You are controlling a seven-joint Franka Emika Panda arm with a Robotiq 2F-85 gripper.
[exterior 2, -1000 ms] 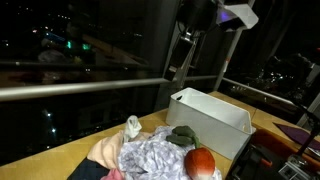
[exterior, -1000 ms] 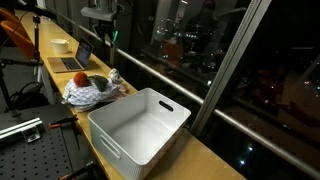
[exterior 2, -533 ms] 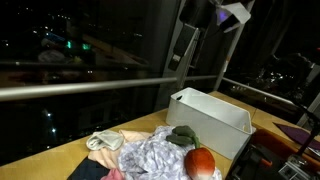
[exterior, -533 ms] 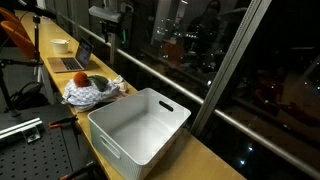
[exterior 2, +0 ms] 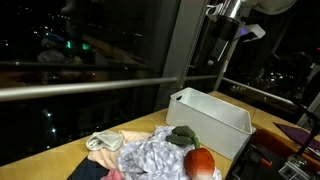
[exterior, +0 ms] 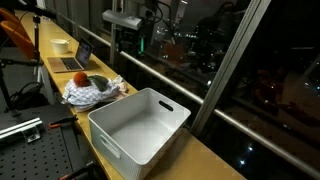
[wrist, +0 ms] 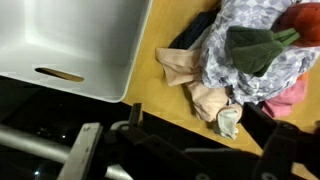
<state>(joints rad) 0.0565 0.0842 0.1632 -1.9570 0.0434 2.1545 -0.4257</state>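
1. Up and away go our jaws, spread wide, empty.
2. Small pale crumpled cloth [exterior 2: 103, 141] now lies on the wooden table [exterior 2: 50, 156], beside the patterned clothes heap [exterior 2: 150, 158].
3. Release done, we judge; another pick needs descending.

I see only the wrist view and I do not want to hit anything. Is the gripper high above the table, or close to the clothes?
Observer: High. The gripper hangs far higher than the clothes pile.
Operator: Is the white bin empty? I see only one part.
Observer: Yes, an exterior view shows its whole inside, with nothing in it.
Operator: Is anything farther away?
Observer: A laptop and a bowl stand beyond the pile.
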